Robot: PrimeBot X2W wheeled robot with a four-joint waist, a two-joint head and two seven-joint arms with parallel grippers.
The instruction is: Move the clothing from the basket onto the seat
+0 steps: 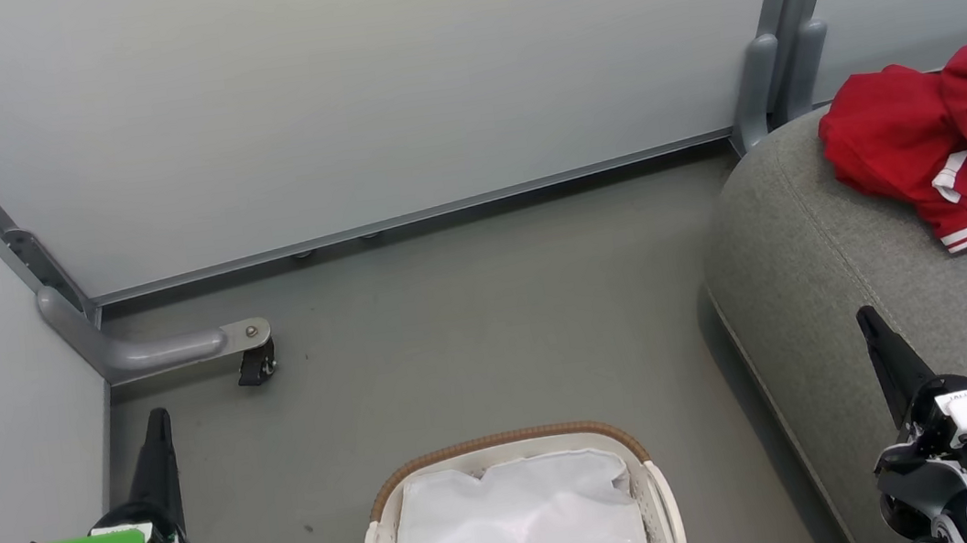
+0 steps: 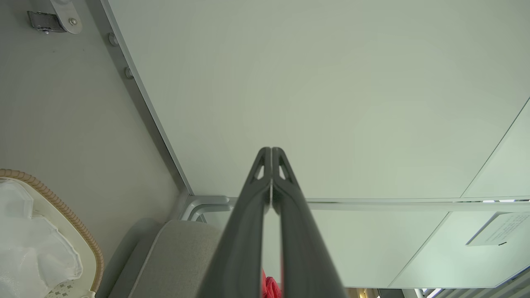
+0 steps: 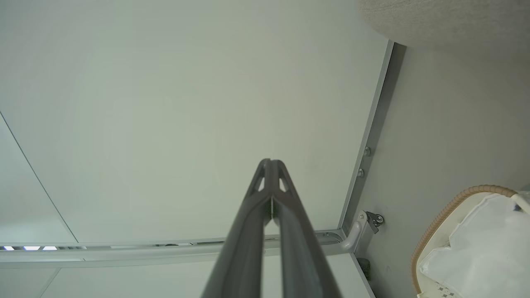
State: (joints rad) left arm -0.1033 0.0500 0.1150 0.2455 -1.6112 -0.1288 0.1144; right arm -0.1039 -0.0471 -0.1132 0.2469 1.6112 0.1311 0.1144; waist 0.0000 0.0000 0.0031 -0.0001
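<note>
**Clothing on the seat, claws idle**

The red clothing (image 1: 946, 132) lies bunched on the grey seat (image 1: 815, 268). The basket (image 1: 504, 442) stands on the floor beside it, showing its white liner (image 1: 515, 526). Its near end is cut off, so something may lie there. Our left claw (image 1: 158, 417) and right claw (image 1: 870, 321) are each pressed together, holding nothing. We judge the transfer done; next we need only check the basket.
</note>
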